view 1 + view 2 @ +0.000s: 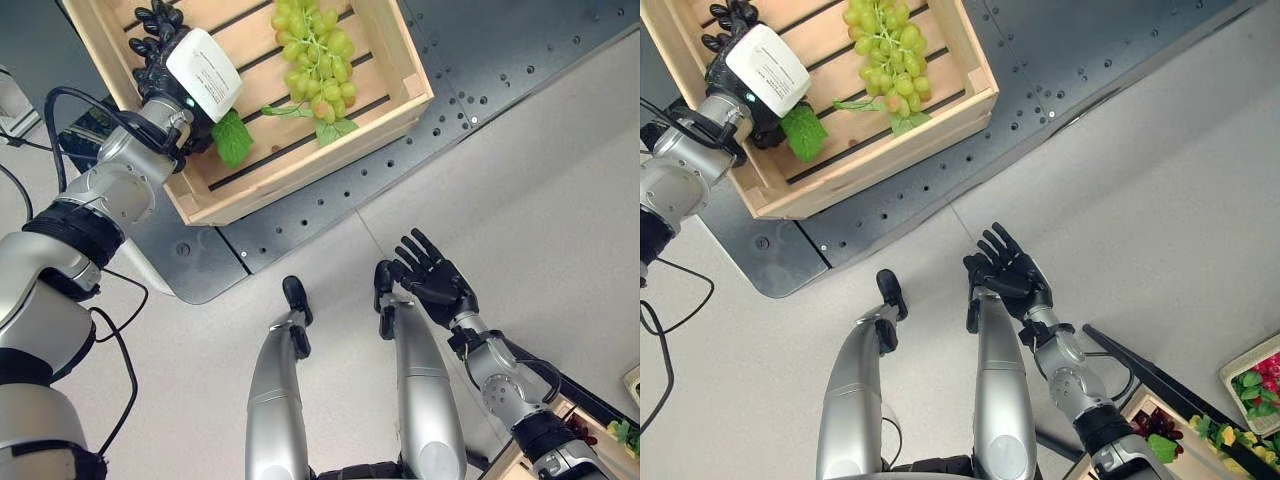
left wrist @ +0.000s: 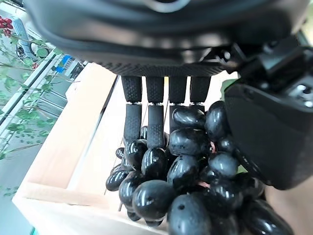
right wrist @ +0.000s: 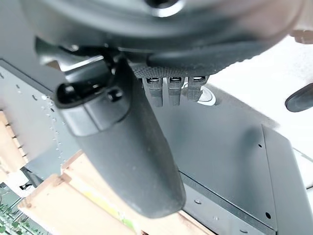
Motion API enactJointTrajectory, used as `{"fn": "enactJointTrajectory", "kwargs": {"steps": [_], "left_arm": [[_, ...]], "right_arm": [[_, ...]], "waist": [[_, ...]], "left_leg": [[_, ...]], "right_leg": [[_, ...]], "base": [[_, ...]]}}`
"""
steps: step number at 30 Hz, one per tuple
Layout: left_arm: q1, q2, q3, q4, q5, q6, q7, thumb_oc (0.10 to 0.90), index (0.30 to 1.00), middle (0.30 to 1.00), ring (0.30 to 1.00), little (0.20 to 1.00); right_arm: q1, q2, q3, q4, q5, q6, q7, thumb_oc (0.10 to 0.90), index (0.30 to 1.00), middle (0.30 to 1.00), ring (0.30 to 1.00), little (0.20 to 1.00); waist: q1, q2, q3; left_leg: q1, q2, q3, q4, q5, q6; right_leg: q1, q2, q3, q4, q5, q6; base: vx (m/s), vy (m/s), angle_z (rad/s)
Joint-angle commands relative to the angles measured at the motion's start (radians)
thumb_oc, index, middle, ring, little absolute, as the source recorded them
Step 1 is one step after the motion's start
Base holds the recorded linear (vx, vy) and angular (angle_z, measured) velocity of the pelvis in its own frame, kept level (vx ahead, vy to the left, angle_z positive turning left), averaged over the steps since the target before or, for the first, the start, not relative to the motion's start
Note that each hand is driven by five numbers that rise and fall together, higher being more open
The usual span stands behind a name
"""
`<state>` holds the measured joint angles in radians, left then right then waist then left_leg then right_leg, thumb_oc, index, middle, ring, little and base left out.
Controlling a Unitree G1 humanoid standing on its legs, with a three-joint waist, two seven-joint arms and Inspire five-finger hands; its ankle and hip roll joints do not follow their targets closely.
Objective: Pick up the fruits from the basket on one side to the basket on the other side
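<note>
The wooden crate is cut off at the far edge. The black grapes are mostly hidden behind the left hand in the eye views. At the near right, a second basket is cut by the edge.

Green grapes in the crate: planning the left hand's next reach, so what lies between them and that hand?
In the left eye view, bare wooden slats separate the left hand, holding black grapes, from the green grapes.

Both arms are silver-grey with black bands. The left hand is dark with a white printed plate; the right hand is all black.
</note>
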<state>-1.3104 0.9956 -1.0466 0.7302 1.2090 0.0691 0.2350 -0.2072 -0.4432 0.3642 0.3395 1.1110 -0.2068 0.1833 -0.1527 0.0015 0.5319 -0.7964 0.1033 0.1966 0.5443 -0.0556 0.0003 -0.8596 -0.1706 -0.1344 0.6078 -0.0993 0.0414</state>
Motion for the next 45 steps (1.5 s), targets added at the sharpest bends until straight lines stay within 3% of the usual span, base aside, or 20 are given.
{"fn": "enactJointTrajectory", "kwargs": {"steps": [1, 9, 15, 18, 19, 24, 26, 28, 30, 31, 34, 38, 45], "left_arm": [[-0.019, 0.107, 0.075, 0.027, -0.073, -0.002, 0.067, 0.4, 0.3, 0.3, 0.3, 0.3], [0.02, 0.096, 0.123, 0.005, -0.421, -0.104, 0.289, 0.4, 0.3, 0.3, 0.3, 0.3], [0.123, 0.052, 0.287, -0.036, -0.706, -0.212, 0.402, 0.4, 0.3, 0.3, 0.3, 0.3], [0.187, 0.012, 0.385, -0.056, -0.815, -0.237, 0.396, 0.4, 0.3, 0.3, 0.3, 0.3], [0.253, -0.027, 0.478, -0.071, -0.878, -0.259, 0.375, 0.4, 0.3, 0.3, 0.3, 0.3], [0.358, -0.097, 0.637, -0.108, -1.056, -0.284, 0.34, 0.4, 0.3, 0.3, 0.3, 0.3], [0.369, -0.108, 0.658, -0.109, -1.102, -0.297, 0.338, 0.4, 0.3, 0.3, 0.3, 0.3], [0.416, -0.158, 0.731, -0.127, -1.296, -0.332, 0.314, 0.4, 0.3, 0.3, 0.3, 0.3], [0.427, -0.175, 0.75, -0.134, -1.352, -0.343, 0.31, 0.4, 0.3, 0.3, 0.3, 0.3], [0.45, -0.22, 0.791, -0.148, -1.44, -0.354, 0.293, 0.4, 0.3, 0.3, 0.3, 0.3], [0.482, -0.314, 0.844, -0.158, -1.589, -0.401, 0.27, 0.4, 0.3, 0.3, 0.3, 0.3], [0.51, -0.376, 0.867, -0.168, -1.681, -0.424, 0.234, 0.4, 0.3, 0.3, 0.3, 0.3], [0.571, -0.487, 0.889, -0.208, -1.922, -0.42, 0.104, 0.4, 0.3, 0.3, 0.3, 0.3]], "right_arm": [[0.05, -0.026, -0.031, -0.123, 0.031, -0.057, 0.007, 0.8, 0.9, 0.9, 0.9, 0.9], [0.049, -0.011, -0.016, -0.109, 0.021, -0.05, 0.029, 0.8, 0.9, 0.9, 0.9, 0.9], [0.057, 0.018, -0.02, -0.105, -0.01, -0.024, 0.017, 0.8, 0.9, 0.9, 0.9, 0.9], [0.058, 0.035, -0.02, -0.099, -0.034, -0.01, 0.013, 0.8, 0.9, 0.9, 0.9, 0.9], [0.064, 0.055, -0.022, -0.095, -0.07, -0.008, 0.017, 0.8, 0.9, 0.9, 0.9, 0.9], [0.09, 0.079, -0.03, -0.101, -0.108, 0.014, 0.02, 0.8, 0.9, 0.9, 0.9, 0.9], [0.096, 0.081, -0.034, -0.1, -0.115, 0.016, 0.025, 0.8, 0.9, 0.9, 0.9, 0.9], [0.12, 0.088, -0.035, -0.098, -0.148, 0.001, 0.032, 0.8, 0.9, 0.9, 0.9, 0.9], [0.125, 0.091, -0.034, -0.098, -0.157, 0.001, 0.032, 0.8, 0.9, 0.9, 0.9, 0.9], [0.133, 0.1, -0.032, -0.098, -0.177, 0.002, 0.033, 0.8, 0.9, 0.9, 0.9, 0.9], [0.126, 0.118, -0.021, -0.085, -0.226, -0.003, 0.033, 0.8, 0.9, 0.9, 0.9, 0.9], [0.112, 0.125, -0.004, -0.088, -0.286, -0.009, 0.037, 0.8, 0.9, 0.9, 0.9, 0.9], [0.083, 0.132, 0.037, -0.115, -0.382, -0.014, 0.041, 0.8, 0.9, 0.9, 0.9, 0.9]], "waist": [[-0.001, 0.013, -0.012], [0.005, 0.008, -0.012], [0.008, 0.001, -0.012], [0.01, 0.0, -0.012], [0.01, 0.0, -0.012], [0.007, 0.001, -0.012], [0.006, 0.002, -0.013], [0.002, 0.007, -0.045], [0.001, 0.009, -0.055], [0.0, 0.013, -0.074], [-0.004, 0.02, -0.111], [-0.004, 0.028, -0.156], [0.012, 0.046, -0.278]], "left_leg": [[0.077, -0.049, 0.062, -0.045, -0.071, 0.033], [0.178, -0.052, 0.057, -0.027, -0.099, 0.038], [0.282, -0.046, 0.053, -0.008, -0.124, 0.036], [0.333, -0.044, 0.051, -0.008, -0.129, 0.033], [0.384, -0.044, 0.049, -0.017, -0.132, 0.031], [0.508, -0.046, 0.053, -0.07, -0.126, 0.025], [0.529, -0.047, 0.052, -0.078, -0.126, 0.024], [0.581, -0.05, 0.051, -0.113, -0.121, 0.02], [0.596, -0.051, 0.051, -0.124, -0.119, 0.019], [0.624, -0.053, 0.053, -0.144, -0.116, 0.016], [0.682, -0.058, 0.05, -0.197, -0.107, 0.01], [0.744, -0.061, 0.043, -0.27, -0.087, 0.001], [0.862, -0.064, 0.02, -0.436, -0.032, -0.019]], "right_leg": [[0.086, 0.023, 0.021, -0.114, 0.053, 0.031], [0.186, 0.028, 0.023, -0.092, 0.023, 0.028], [0.289, 0.023, 0.015, -0.062, -0.015, 0.018], [0.337, 0.017, 0.012, -0.053, -0.029, 0.013], [0.38, 0.013, 0.012, -0.05, -0.038, 0.012], [0.5, 0.006, 0.004, -0.095, -0.046, 0.01], [0.521, 0.004, 0.003, -0.103, -0.048, 0.009], [0.57, 0.0, -0.002, -0.132, -0.053, 0.006], [0.584, -0.001, -0.004, -0.142, -0.054, 0.005], [0.614, -0.004, -0.009, -0.161, -0.057, 0.004], [0.673, -0.005, -0.017, -0.21, -0.059, 0.0], [0.743, 0.004, -0.022, -0.284, -0.05, -0.002], [0.888, 0.027, -0.037, -0.462, 0.0, 0.007]], "base": [[0.0, 0.0, 0.0], [-0.02, -0.021, -0.02], [-0.01, -0.025, -0.04], [0.01, -0.043, -0.02], [0.04, -0.05, -0.02], [0.03, -0.026, -0.05], [0.03, -0.025, -0.08], [0.06, -0.042, -0.04], [0.06, -0.022, 0.0], [0.06, -0.016, -0.02], [0.06, -0.028, -0.03], [0.05, -0.045, 0.05], [0.06, -0.054, 0.02]]}}
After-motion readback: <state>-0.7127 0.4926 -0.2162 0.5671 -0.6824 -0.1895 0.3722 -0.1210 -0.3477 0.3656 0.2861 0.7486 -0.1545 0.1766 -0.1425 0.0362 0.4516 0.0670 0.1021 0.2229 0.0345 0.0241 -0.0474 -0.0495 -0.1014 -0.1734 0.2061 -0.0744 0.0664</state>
